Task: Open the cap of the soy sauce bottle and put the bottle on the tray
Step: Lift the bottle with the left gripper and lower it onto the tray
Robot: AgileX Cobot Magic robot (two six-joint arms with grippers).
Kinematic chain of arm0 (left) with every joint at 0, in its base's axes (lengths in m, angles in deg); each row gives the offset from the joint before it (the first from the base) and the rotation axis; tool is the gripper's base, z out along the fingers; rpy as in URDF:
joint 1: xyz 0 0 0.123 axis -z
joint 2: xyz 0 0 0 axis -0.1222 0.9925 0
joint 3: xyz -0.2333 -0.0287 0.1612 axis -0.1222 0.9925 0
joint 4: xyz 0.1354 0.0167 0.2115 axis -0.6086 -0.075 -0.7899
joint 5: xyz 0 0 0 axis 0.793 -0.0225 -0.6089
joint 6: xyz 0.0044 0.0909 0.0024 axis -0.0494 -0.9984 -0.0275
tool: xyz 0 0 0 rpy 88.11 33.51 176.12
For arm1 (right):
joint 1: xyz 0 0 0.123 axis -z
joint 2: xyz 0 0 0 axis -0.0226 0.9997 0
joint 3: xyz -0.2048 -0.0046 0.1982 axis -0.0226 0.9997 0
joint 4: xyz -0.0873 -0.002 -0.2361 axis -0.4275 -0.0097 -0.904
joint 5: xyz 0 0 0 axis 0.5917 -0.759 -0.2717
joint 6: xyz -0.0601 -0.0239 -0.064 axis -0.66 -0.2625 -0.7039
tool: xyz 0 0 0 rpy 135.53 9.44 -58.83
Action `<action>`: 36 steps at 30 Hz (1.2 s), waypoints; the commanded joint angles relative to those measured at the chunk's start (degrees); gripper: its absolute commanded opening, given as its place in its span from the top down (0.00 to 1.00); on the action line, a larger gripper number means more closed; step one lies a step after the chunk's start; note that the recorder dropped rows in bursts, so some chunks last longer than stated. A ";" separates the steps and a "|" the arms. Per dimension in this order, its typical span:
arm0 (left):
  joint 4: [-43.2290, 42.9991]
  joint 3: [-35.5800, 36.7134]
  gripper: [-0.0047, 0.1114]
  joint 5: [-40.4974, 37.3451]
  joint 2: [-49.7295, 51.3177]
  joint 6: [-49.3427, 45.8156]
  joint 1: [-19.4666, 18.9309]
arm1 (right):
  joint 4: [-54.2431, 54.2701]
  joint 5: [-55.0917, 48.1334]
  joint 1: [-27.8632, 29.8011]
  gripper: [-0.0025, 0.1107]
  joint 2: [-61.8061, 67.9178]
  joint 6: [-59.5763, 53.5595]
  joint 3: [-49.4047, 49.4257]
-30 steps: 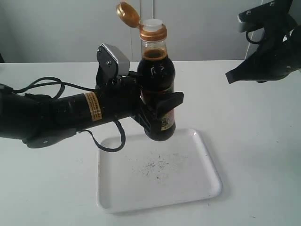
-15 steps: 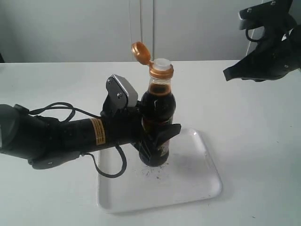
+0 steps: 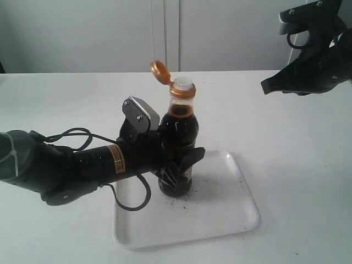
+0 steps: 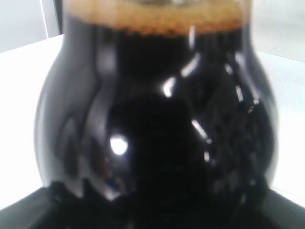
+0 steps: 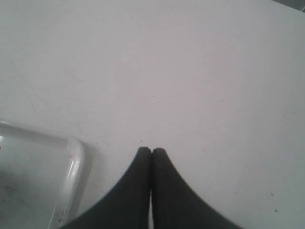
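The soy sauce bottle (image 3: 179, 146) stands upright on the white tray (image 3: 220, 212), its base near the tray's dark specks. Its copper-orange cap (image 3: 159, 71) is flipped open and leans back off the white spout (image 3: 183, 83). My left gripper (image 3: 180, 165) is shut on the bottle's lower body, which hides most of the label. In the left wrist view the dark bottle (image 4: 157, 109) fills the frame and the fingers show dark along the bottom edge. My right gripper (image 3: 267, 88) hangs in the air at the upper right, shut and empty; its fingertips (image 5: 151, 151) meet over bare table.
The white table (image 3: 297, 165) spreads around the tray. A tray corner (image 5: 71, 162) shows in the right wrist view. The left arm's black cable (image 3: 66, 135) loops over the table at the left. A pale wall stands behind.
My left gripper has lowered the bottle from above the tray's far edge onto the tray. The cap stays flipped open. The right arm has held still.
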 commanded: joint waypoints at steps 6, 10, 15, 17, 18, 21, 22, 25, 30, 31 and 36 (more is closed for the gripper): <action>-0.06 1.44 0.96 5.55 -0.24 0.38 0.41 | 0.46 0.34 0.36 0.98 -0.02 0.30 0.34; -0.06 1.44 0.96 5.55 1.64 1.14 0.41 | 0.46 0.25 0.36 0.98 -0.02 0.30 0.34; -1.20 1.44 0.95 5.55 2.41 2.12 0.41 | 0.46 0.13 0.36 0.98 -0.02 0.30 0.34; -3.58 1.44 0.87 5.55 2.30 2.12 0.41 | 0.46 0.13 0.36 0.98 -0.02 0.30 0.34; -4.55 1.44 0.80 5.55 2.30 1.95 0.41 | 0.46 0.13 0.36 0.98 -0.02 0.30 0.34; -5.15 1.44 0.51 5.55 2.30 2.37 0.30 | 0.46 0.13 0.36 0.98 -0.02 0.30 0.34; -4.99 1.44 0.40 5.55 2.18 2.40 0.30 | 0.46 0.13 0.36 0.98 -0.02 0.30 0.34; -4.51 1.44 0.16 5.55 1.36 2.51 -0.11 | 0.46 -0.12 0.36 0.98 -0.02 0.30 0.34; -4.87 1.54 0.06 5.55 0.02 2.74 -0.82 | 0.46 -0.03 0.36 0.98 -0.02 0.30 0.34; -4.87 1.54 0.06 5.55 0.02 2.74 -0.86 | 0.46 0.08 0.36 0.98 -0.02 0.30 0.34; -4.36 1.54 0.06 5.55 0.02 2.74 -0.86 | 0.46 0.08 0.36 0.98 -0.02 0.30 0.34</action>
